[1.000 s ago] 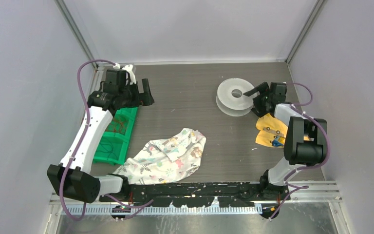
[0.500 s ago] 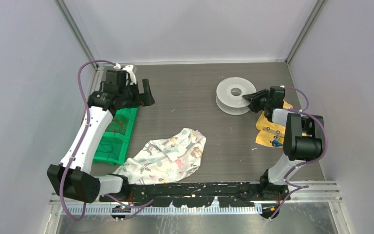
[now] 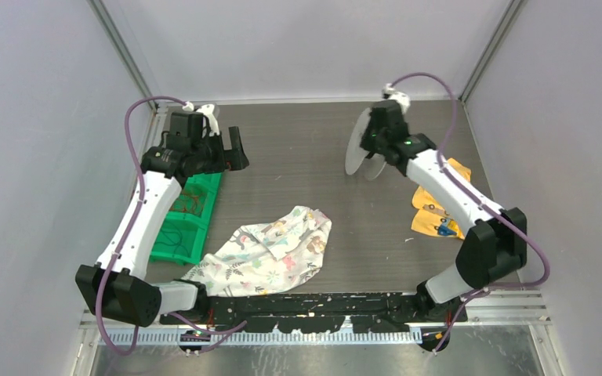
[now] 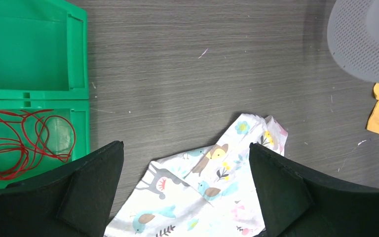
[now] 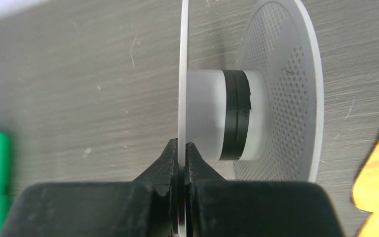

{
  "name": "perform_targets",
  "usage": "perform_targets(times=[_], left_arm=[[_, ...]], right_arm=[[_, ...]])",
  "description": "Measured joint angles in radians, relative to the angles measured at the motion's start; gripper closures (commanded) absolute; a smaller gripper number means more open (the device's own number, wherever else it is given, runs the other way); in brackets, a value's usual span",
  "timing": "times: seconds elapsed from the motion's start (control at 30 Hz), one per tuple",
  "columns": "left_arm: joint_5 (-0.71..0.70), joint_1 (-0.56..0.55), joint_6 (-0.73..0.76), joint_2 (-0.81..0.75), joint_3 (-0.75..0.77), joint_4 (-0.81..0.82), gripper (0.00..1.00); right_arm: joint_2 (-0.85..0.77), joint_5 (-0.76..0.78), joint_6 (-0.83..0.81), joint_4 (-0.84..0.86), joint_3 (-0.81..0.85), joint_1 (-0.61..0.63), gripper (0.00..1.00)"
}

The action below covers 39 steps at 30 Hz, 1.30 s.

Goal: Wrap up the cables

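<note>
The cables are a loose tangle of thin red wire lying in the middle compartment of a green bin, also seen from above. My left gripper hangs open beside the bin's far end, nothing between its fingers. A grey spool with two perforated discs and a white hub is tipped up on edge at the back right. My right gripper is shut on the rim of the spool's near disc, and its hub carries a black band.
A patterned cloth lies crumpled at the front middle, reaching under my left gripper's view. A yellow piece with small fittings lies at the right. The green bin sits along the left edge. Walls close the table on three sides.
My right gripper closed on the spool's disc rim, then swung up and back-left, tipping the spool from flat onto its edge. The left arm has not moved.
</note>
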Motion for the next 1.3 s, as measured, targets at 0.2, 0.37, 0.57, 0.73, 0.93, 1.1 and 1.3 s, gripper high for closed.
perform_targets(times=[0.2, 0.37, 0.57, 0.73, 0.93, 1.1, 1.3], left_arm=[[-0.037, 0.000, 0.001, 0.000, 0.000, -0.009, 0.00], [-0.070, 0.000, 0.001, 0.000, 0.000, -0.027, 0.00], [-0.110, 0.000, -0.001, 0.012, 0.011, -0.064, 0.00], [-0.133, 0.000, -0.003, 0.101, 0.082, -0.115, 0.00], [-0.133, 0.000, -0.003, 0.113, 0.082, -0.120, 0.00], [-0.127, 0.000, -0.003, 0.113, 0.082, -0.120, 0.00], [-0.106, 0.000, -0.004, 0.113, 0.082, -0.119, 0.00]], right_arm=[[0.143, 0.358, -0.202, -0.112, 0.095, 0.270, 0.99], [0.222, 0.492, -0.299, -0.124, 0.093, 0.346, 1.00], [0.225, 0.518, -0.319, -0.111, 0.087, 0.352, 0.80], [0.219, 0.518, -0.308, -0.095, 0.071, 0.352, 0.60], [0.164, 0.519, -0.291, -0.096, 0.070, 0.352, 0.42], [0.106, 0.519, -0.292, -0.103, 0.070, 0.352, 0.41], [0.079, 0.523, -0.292, -0.121, 0.070, 0.352, 0.41]])
